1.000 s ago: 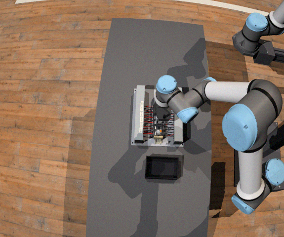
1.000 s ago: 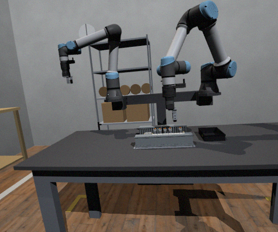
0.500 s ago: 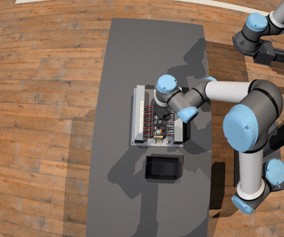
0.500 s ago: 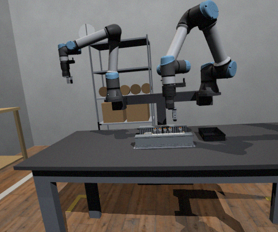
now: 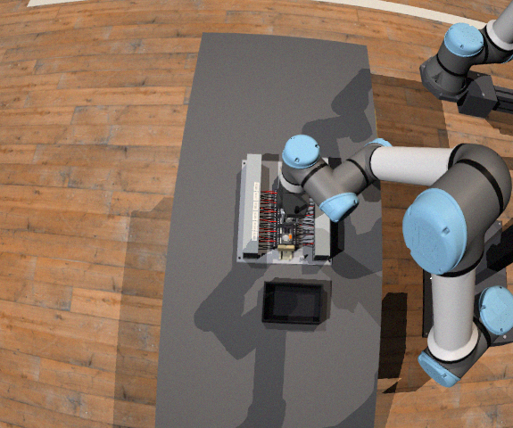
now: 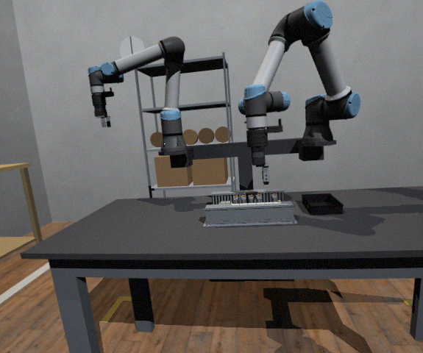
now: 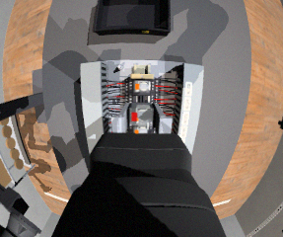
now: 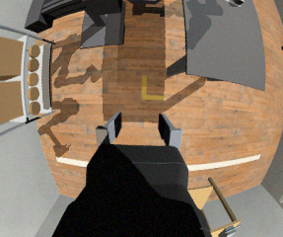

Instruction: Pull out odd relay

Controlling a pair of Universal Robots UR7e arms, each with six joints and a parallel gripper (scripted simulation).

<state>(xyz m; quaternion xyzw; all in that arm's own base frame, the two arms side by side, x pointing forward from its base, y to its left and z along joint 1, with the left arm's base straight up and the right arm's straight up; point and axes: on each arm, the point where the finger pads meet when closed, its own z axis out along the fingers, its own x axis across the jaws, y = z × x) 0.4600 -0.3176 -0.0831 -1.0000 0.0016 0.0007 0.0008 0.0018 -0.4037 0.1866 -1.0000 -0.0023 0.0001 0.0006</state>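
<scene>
My left gripper [image 6: 265, 181] [image 7: 141, 111] is shut on the relay with the red button [image 7: 134, 117]. In the exterior view, its fingertips are above the relay panel [image 5: 263, 260] [image 6: 249, 215] [image 7: 195, 74], with a small gap below; the held relay can barely be made out there. The five orange-button relays [image 6: 251, 195] stand in the row, with an empty place among them; the end relay [image 5: 286, 237] [image 7: 143, 87] looks upright. The panel looks flat on the table. The black parts tray [image 5: 293, 321] [image 6: 327, 209] [image 7: 131, 33] looks empty. My right gripper [image 6: 105, 122] [image 8: 140, 120] is open and empty.
Grey wire ducts [image 5: 252, 207] [image 5: 321, 239] run along both sides of the panel, with red and black wires [image 5: 268, 218] between duct and sockets. A beige end block [image 5: 285, 249] [image 7: 142, 76] stands at the row's tray-side end. The right arm hangs away from the table [image 5: 270, 92].
</scene>
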